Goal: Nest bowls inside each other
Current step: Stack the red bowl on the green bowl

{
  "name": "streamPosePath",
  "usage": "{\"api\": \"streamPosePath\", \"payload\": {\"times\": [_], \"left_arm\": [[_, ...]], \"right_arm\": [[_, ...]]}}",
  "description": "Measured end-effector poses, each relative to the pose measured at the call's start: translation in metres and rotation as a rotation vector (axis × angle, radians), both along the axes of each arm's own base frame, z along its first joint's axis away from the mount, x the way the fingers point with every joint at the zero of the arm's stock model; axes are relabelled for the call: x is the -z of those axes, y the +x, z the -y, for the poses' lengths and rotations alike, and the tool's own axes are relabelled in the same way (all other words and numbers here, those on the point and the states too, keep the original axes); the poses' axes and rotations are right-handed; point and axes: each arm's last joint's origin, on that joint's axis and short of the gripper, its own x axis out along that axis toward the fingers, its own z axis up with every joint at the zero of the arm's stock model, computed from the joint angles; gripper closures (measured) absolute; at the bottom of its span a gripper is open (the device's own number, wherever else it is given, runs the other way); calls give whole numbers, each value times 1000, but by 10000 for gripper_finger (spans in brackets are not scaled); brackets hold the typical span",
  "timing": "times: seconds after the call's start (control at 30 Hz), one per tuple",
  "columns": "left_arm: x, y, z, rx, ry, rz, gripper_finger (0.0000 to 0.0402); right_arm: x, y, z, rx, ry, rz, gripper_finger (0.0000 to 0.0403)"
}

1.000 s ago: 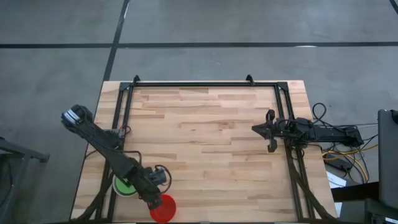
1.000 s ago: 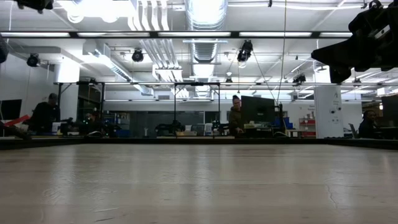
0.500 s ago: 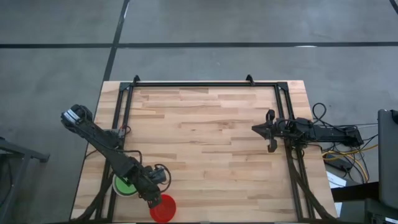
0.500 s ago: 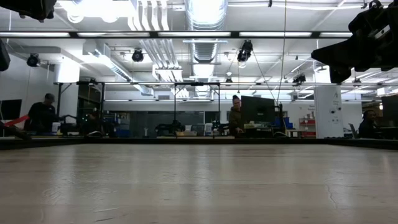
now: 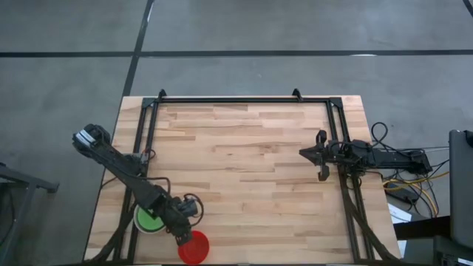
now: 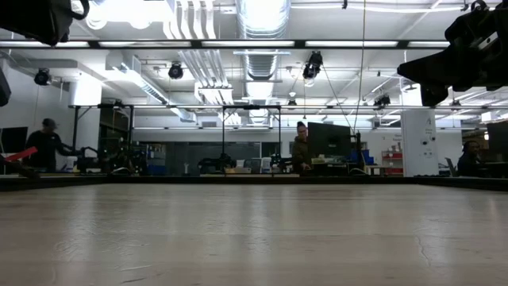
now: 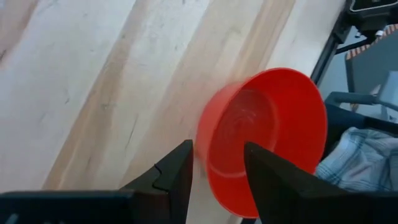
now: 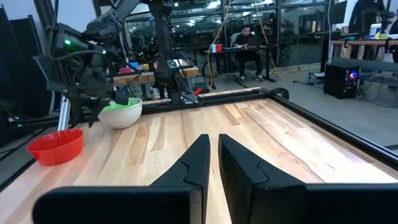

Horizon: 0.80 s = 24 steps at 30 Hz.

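A red bowl [image 5: 195,248] [image 7: 267,137] stands on its base at the table's near edge, left of the middle. My left gripper [image 5: 182,235] [image 7: 217,180] is open and slants down at the bowl's left rim. One finger stands outside the wall and the other over the hollow; no touch shows. Farther left, a green bowl [image 5: 148,219] sits nested inside a pale white bowl [image 8: 123,114]. My right gripper [image 5: 320,157] [image 8: 214,162] waits shut and level above the table's right side.
A black frame rail [image 5: 236,100] runs along the table's far side, with more rails down the left and right. The wide wooden middle [image 5: 244,170] holds nothing. Cables [image 5: 410,181] lie off the right edge. People stand in the room beyond.
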Motion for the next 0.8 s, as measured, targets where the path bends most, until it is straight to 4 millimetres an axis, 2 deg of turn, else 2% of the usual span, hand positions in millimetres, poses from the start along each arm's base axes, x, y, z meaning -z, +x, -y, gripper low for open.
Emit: {"api": "streamPosePath", "payload": {"times": [0.2,0.63,0.8], "left_arm": [[7,-1,-1,3,-20,9,255],[9,-1,-1,-10,-32,5,255],[9,-1,-1,78,-32,19,255]], "right_arm": [[0,0,0,0,1,0,369],[0,0,0,0,0,0,369],[0,0,0,0,0,0,369]]}}
